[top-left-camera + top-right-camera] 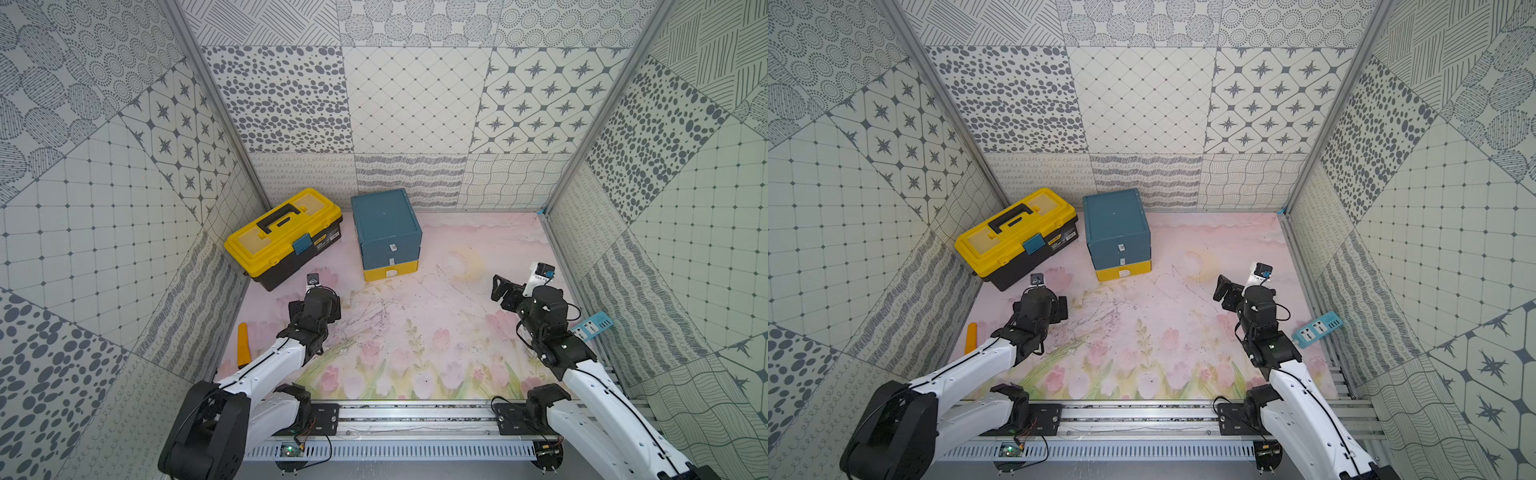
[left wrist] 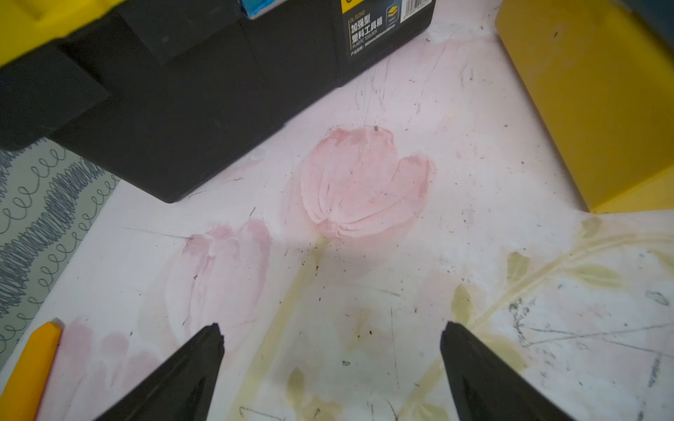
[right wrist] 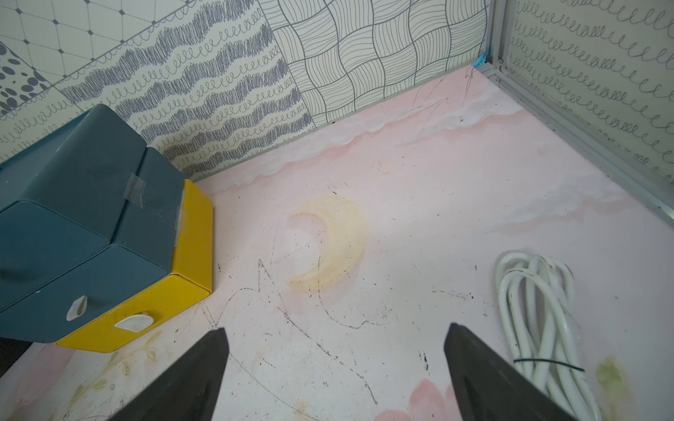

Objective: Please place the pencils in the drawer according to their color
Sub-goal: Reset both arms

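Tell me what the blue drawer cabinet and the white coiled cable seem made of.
Drawer cabinet: probably moulded plastic, matte; rounded corners, even colour, dull sheen.
Coiled cable: likely flexible plastic or rubber sheath, smooth, slightly glossy; it bends in soft loops, held by a thin dark tie.

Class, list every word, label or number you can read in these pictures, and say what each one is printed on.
"加强型 塑料工具箱": on the sticker on the toolbox.
Small print under those characters, and the barcode: too blurred to read.
Writing on the blue tape in the wall corner: too small to read.
The drawers: no writing visible.
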Robot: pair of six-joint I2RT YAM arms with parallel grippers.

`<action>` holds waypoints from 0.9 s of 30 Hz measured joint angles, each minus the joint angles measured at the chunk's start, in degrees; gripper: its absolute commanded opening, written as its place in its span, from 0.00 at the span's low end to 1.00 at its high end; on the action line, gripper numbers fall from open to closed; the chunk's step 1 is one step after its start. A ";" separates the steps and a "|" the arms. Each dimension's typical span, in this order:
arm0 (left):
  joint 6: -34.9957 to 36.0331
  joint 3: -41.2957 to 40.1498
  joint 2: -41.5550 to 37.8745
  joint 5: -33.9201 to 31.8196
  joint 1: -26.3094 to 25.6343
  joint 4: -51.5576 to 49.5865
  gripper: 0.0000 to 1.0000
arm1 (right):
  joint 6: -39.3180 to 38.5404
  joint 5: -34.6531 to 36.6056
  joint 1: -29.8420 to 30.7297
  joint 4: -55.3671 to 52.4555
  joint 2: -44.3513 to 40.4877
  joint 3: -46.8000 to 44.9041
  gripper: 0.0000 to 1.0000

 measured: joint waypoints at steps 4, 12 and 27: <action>1.68 -2.32 4.98 2.36 1.88 9.57 0.99 | -1.55 0.07 0.00 2.25 0.11 -1.53 0.98; 5.66 -2.73 16.33 7.69 4.02 27.15 0.99 | -4.37 0.79 0.00 4.85 2.05 -2.34 0.98; 8.09 -0.68 25.53 20.55 8.98 40.37 0.99 | -17.14 3.26 -0.20 13.99 8.52 -4.24 0.98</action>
